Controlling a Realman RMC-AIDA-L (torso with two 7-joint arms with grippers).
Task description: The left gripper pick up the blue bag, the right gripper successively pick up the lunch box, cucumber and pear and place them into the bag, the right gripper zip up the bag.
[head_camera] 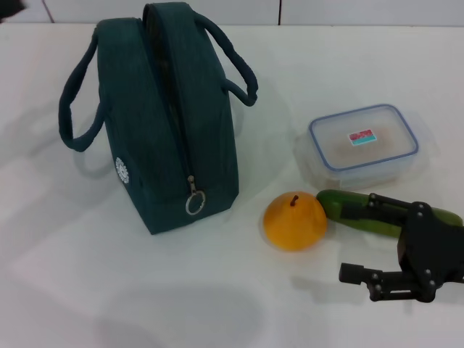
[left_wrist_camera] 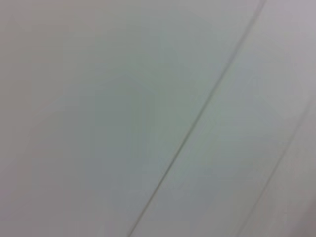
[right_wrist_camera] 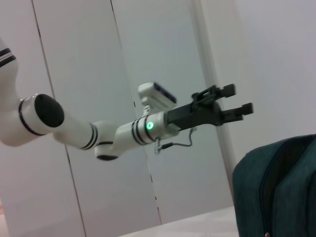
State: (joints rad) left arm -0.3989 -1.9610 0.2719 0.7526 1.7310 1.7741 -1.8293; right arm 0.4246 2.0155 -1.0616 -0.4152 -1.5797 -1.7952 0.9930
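Note:
The blue bag (head_camera: 167,123) stands upright on the white table (head_camera: 87,290), handles hanging to either side, ring zipper pull (head_camera: 194,201) at the near end of the zip. The bag's corner (right_wrist_camera: 276,187) also shows in the right wrist view. To its right lie the pear (head_camera: 293,221), the cucumber (head_camera: 341,208) and, behind them, the lunch box (head_camera: 364,145). My right gripper (head_camera: 357,239) hovers open at the lower right, its upper finger over the cucumber's middle. My left gripper (right_wrist_camera: 238,100) is held high in the air beyond the bag, open and empty.
White wall panels (left_wrist_camera: 148,118) fill the left wrist view. The table's front left, ahead of the bag, is bare white surface. The left arm's white links (right_wrist_camera: 74,128) reach in from the side, well above the table.

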